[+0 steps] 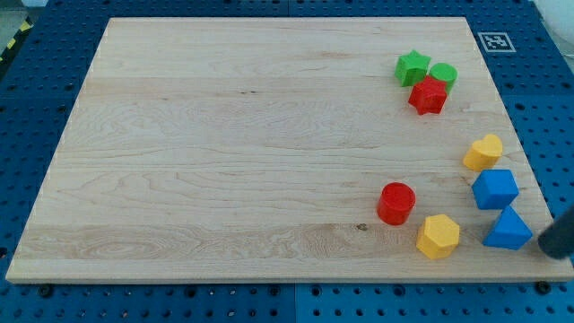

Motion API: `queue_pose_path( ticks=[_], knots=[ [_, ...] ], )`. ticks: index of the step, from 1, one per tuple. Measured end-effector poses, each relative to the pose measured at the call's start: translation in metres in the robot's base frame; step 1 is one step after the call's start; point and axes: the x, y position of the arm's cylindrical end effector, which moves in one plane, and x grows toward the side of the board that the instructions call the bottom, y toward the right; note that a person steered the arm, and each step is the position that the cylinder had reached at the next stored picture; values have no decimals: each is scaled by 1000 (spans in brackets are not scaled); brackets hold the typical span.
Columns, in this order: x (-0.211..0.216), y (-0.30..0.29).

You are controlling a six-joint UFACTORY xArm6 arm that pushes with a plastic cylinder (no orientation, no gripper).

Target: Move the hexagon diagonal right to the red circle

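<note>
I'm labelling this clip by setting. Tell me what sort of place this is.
Probably a robotics lab bench. A wooden board lies on a blue perforated table, a printed marker tag sits at the board's corner, and my tip is right of the blue triangle.

**Blocks gathered at the board's right side**

A wooden board (224, 152) lies on a blue pegboard table (36, 81). Near the view's bottom right, the yellow hexagon (438, 237) sits just beside the red circle (395, 203), below and to its right. Further right are a blue triangle (508, 230), a blue cube-like block (495, 189) above it, and a yellow heart-like block (483, 152). At upper right, a green star (413, 67), a green round block (443, 74) and a red star (429, 96) cluster together. My tip (549, 248) is at the right edge, just right of the blue triangle.
</note>
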Motion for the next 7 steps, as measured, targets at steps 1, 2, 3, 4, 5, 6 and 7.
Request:
queue_pose_path(
  ticks=[1,2,3,4,5,6,7],
  knots=[
    [8,-11],
    [8,-66],
    [9,-103],
    [9,-105],
    [9,-108],
    [9,-124],
    [9,-128]
  ],
)
